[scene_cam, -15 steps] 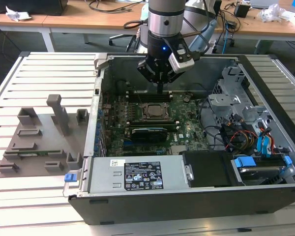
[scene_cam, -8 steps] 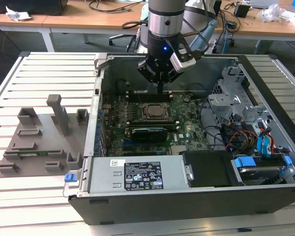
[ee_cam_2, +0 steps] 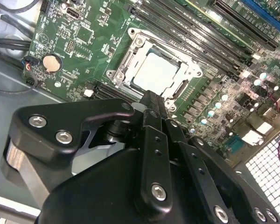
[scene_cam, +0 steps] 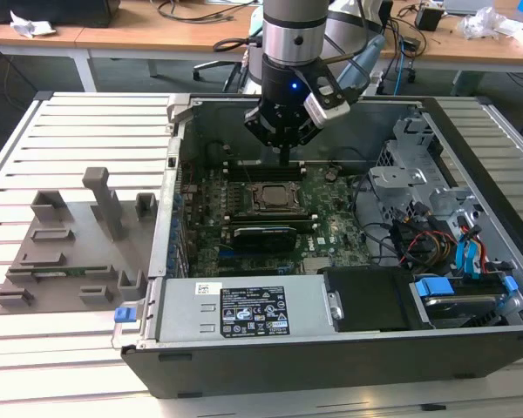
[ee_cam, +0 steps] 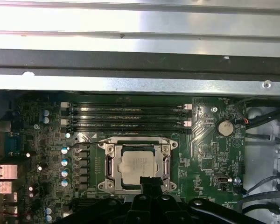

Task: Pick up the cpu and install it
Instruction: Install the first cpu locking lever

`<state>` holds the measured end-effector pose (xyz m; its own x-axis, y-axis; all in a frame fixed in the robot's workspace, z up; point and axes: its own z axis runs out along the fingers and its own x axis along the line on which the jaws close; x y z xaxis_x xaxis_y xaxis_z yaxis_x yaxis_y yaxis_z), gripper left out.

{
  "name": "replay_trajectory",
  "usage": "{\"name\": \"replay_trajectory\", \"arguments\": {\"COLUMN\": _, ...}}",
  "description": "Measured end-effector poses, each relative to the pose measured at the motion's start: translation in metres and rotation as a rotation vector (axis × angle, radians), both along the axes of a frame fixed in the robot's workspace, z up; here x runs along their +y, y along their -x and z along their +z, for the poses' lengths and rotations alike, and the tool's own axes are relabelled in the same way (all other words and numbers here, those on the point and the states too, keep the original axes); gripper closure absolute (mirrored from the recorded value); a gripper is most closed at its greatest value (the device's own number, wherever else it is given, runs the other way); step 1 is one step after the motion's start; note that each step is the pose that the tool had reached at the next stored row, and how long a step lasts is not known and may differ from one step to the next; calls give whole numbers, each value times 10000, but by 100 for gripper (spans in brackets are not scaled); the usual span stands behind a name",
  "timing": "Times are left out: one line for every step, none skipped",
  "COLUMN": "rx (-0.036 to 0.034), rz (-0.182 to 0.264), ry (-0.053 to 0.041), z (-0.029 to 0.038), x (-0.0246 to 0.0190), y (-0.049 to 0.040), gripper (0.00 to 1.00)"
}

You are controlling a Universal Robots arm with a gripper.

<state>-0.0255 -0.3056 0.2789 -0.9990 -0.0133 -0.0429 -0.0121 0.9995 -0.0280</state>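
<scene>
Wooden desks (scene_cam: 157,35) behind slatted table (scene_cam: 70,139)

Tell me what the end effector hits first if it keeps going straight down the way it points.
Probably the cpu in its socket frame, near the edge closest to the end effector. In both wrist views the tip hangs over that edge; the gap is unclear.

1. One cpu (ee_cam: 137,168) in the one socket frame (ee_cam: 107,165) under me.
2. Four memory slots (ee_cam: 126,116), in the first wrist view.
3. One coin cell battery (ee_cam: 224,127).
4. One motherboard (scene_cam: 331,222), one computer case (scene_cam: 331,357).
5. One grey fixture plate (scene_cam: 65,261) outside.
</scene>
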Motion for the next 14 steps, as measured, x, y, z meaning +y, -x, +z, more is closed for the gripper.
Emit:
{"name": "replay_trajectory", "arguments": {"rx": 0, "rz": 75, "ry": 0, "z": 0, "x": 0, "y": 0, "gripper": 89}}
{"name": "replay_trajectory", "arguments": {"rx": 0, "rz": 121, "ry": 0, "z": 0, "x": 0, "y": 0, "gripper": 89}}
{"name": "replay_trajectory", "arguments": {"rx": 0, "rz": 171, "ry": 0, "z": 0, "x": 0, "y": 0, "gripper": 89}}
{"name": "replay_trajectory", "arguments": {"rx": 0, "rz": 248, "ry": 0, "z": 0, "x": 0, "y": 0, "gripper": 89}}
{"name": "replay_trajectory", "arguments": {"rx": 0, "rz": 333, "ry": 0, "z": 0, "x": 0, "y": 0, "gripper": 89}}
{"name": "replay_trajectory", "arguments": {"rx": 0, "rz": 413, "ry": 0, "z": 0, "x": 0, "y": 0, "gripper": 89}}
{"name": "replay_trajectory", "arguments": {"rx": 0, "rz": 489, "ry": 0, "z": 0, "x": 0, "y": 0, "gripper": 89}}
{"name": "replay_trajectory", "arguments": {"rx": 0, "rz": 568, "ry": 0, "z": 0, "x": 0, "y": 0, "gripper": 89}}
{"name": "replay_trajectory", "arguments": {"rx": 0, "rz": 638, "ry": 1, "z": 0, "x": 0, "y": 0, "gripper": 89}}
{"name": "replay_trajectory", "arguments": {"rx": 0, "rz": 650, "ry": 0, "z": 0, "x": 0, "y": 0, "gripper": 89}}
{"name": "replay_trajectory", "arguments": {"rx": 183, "rz": 652, "ry": -5, "z": -1, "x": -1, "y": -7, "gripper": 89}}
{"name": "replay_trajectory", "arguments": {"rx": 398, "rz": 650, "ry": 3, "z": -3, "x": -1, "y": -16, "gripper": 89}}
{"name": "replay_trajectory", "arguments": {"rx": 448, "rz": 651, "ry": 9, "z": -2, "x": 0, "y": -18, "gripper": 89}}
{"name": "replay_trajectory", "arguments": {"rx": 448, "rz": 651, "ry": 12, "z": -3, "x": 0, "y": -18, "gripper": 89}}
